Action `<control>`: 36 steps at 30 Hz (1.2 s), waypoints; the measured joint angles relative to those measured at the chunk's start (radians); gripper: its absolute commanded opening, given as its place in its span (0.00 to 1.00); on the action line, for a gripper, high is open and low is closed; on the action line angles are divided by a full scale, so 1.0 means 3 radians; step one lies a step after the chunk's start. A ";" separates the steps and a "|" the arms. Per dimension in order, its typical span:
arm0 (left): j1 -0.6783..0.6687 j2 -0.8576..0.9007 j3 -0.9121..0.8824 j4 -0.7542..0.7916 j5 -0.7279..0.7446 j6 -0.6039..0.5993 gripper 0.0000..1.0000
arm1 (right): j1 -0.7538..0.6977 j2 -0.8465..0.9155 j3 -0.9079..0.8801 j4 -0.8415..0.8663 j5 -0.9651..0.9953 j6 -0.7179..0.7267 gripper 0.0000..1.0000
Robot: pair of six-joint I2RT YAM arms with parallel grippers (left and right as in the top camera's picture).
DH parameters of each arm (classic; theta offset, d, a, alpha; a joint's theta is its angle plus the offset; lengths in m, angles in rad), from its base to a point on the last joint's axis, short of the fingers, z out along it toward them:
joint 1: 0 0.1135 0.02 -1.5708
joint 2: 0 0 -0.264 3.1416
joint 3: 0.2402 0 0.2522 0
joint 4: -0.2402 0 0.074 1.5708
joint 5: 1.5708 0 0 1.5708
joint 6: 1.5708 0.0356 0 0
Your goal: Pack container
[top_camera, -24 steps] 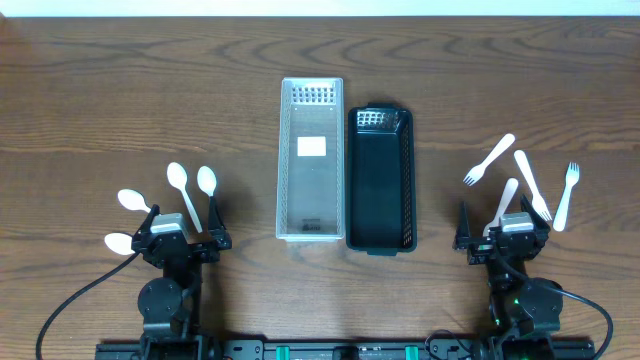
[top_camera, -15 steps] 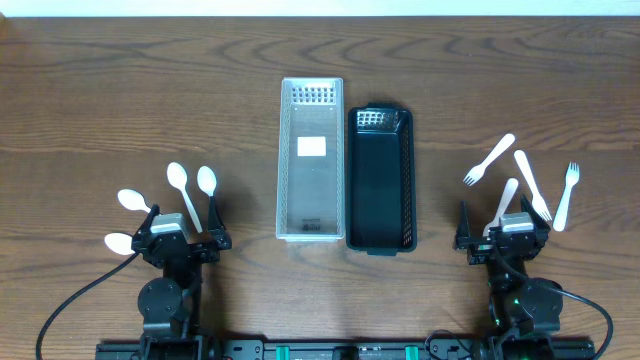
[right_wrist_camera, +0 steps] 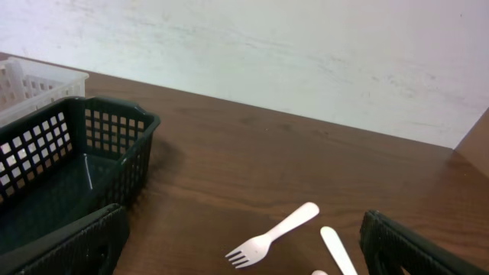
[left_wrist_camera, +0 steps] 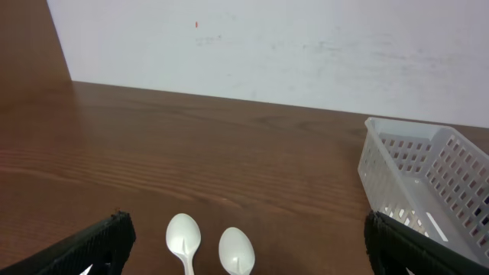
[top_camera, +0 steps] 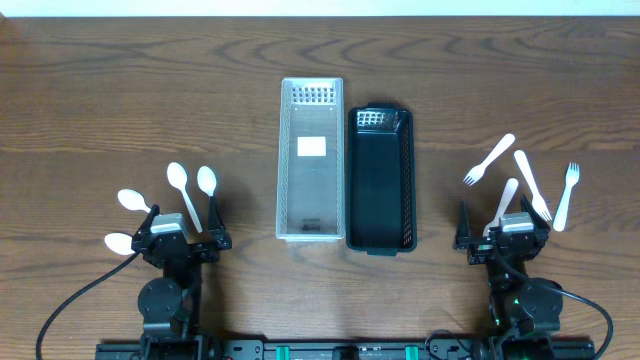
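Overhead shot of a dark wood table [top_camera: 90,110], reading left to right. At the lower left of the frame there are four white spoons [top_camera: 178,177] lying flat: two out toward the left edge, and two with their bowls pointing up the frame and handles running down toward the left end effector [top_camera: 183,222]. That end effector is spread wide and holding nothing. In its wrist view the dark fingertips [left_wrist_camera: 99,241] sit at opposite lower corners, with two spoon bowls on the table between them. The containers are in the middle of the frame: a white basket [top_camera: 281,160] with perforated walls and a white label [top_camera: 311,147] on its floor. Right beside it on the right is a black basket [top_camera: 409,185], long sides parallel, sitting slightly lower in the frame. Can't tell if the two actually touch. Over at the right of the frame are three white forks [top_camera: 489,160]. There's one more white piece [top_camera: 508,198] whose lower end is hidden under the right end effector [top_camera: 503,225], so no idea what it is. That end effector is also spread wide with nothing in it. Its wrist view shows the black basket at lower left, and a fork and the handle end of another between the fingers.
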 measured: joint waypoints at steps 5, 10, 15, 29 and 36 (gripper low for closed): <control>0.0000 0.0000 0.0000 0.0000 0.0000 0.0000 0.98 | 0.0000 0.0000 0.0000 -0.0001 0.0000 0.0000 0.99; 0.0000 0.0000 0.0000 0.0000 0.0000 0.0000 0.98 | 0.0000 0.0000 0.0000 -0.0001 0.0000 0.0000 0.99; 0.0000 0.0000 0.0000 0.0000 0.0000 0.0000 0.98 | 0.0000 0.0000 0.0000 0.0000 0.0000 0.0000 0.99; 0.0000 0.0000 0.0000 0.0000 0.0000 0.0000 0.98 | 0.0000 0.0000 0.0000 -0.0001 0.0000 0.0000 0.99; 0.0000 0.0000 0.0000 0.0000 0.0000 0.0000 0.98 | 0.0000 0.0000 0.0000 0.0000 0.0000 0.0000 0.99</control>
